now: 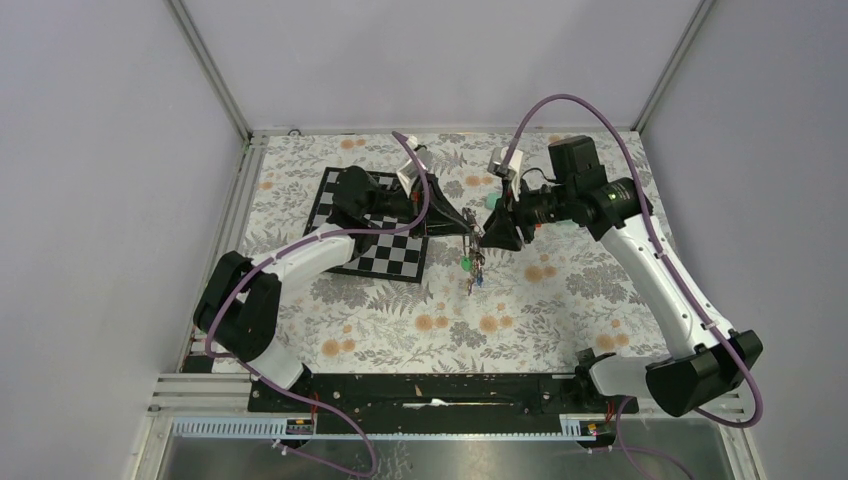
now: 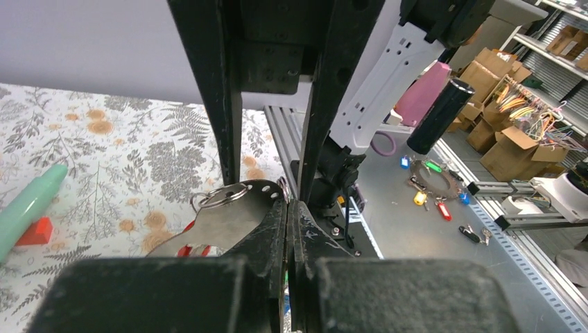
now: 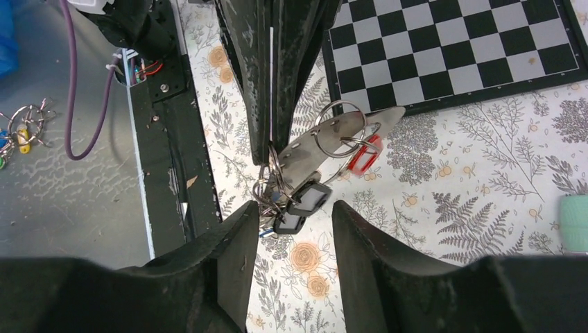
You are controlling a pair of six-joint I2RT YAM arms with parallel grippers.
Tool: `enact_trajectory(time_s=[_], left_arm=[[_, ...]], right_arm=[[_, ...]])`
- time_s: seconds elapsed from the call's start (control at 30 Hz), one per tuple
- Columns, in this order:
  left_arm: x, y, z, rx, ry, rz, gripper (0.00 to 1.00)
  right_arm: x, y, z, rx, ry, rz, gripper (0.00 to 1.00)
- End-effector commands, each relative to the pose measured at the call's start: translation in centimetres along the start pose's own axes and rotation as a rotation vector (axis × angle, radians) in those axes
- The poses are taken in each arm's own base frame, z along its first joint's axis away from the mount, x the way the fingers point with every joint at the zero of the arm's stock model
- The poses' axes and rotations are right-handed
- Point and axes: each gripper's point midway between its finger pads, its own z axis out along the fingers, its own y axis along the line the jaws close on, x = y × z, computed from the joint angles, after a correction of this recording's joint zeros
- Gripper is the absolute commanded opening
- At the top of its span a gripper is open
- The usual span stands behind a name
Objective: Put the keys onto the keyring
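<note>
The keys (image 1: 473, 270) hang on the keyring (image 3: 272, 161) below the left gripper (image 1: 471, 235). The right gripper (image 1: 489, 237) faces it from 3 o'clock. The chessboard (image 1: 375, 225) lies on the tabletop (image 1: 560, 300) at 9 o'clock.

Top camera: it is hanging high above and behind my bases (image 1: 285, 372), looking steeply down, far enough off to be taking in the whole desk (image 1: 400, 330).
Left wrist camera: it is riding just behind my left tool (image 2: 288, 208), skimming low across the desk toward its right edge and the room beyond.
Right wrist camera: it is riding behind my right tool (image 3: 291, 208), looking down at the desk and toward its left side, close in.
Wrist views sharing: each is catching the other tool and the flat metal piece (image 3: 326, 142) between them.
Top and right wrist sharing: both are showing the checkerboard (image 1: 385, 255).
</note>
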Motion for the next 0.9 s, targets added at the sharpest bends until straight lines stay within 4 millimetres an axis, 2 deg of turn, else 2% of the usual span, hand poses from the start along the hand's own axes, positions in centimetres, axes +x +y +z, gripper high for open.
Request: enact_trajectory(time_s=[0.0,0.17,0.33,0.53,0.87], left_arm=[[-2.6,-2.1,0.1,0.040,-0.073,0.091,0.00],[-2.8,-2.4,0.1,0.052,-0.087,0.084,0.00],[-2.9,-2.4,0.1,0.049,-0.093,0.084,0.00],[-3.1,-2.1,0.2,0.043,-0.107,0.078,0.00],[-2.8,-1.6,0.5,0.033,-0.118,0.064,0.00]], right_arm=[[-1.4,1.5,-0.5,-0.060,-0.094,-0.045,0.50],[-1.4,1.5,-0.3,-0.072,-0.101,-0.056,0.44],[-1.4,2.4,-0.2,-0.124,-0.119,-0.062,0.21],[-1.3,3.1,-0.1,-0.172,-0.133,-0.046,0.00],[-1.3,3.2,0.5,-0.214,-0.149,-0.008,0.00]])
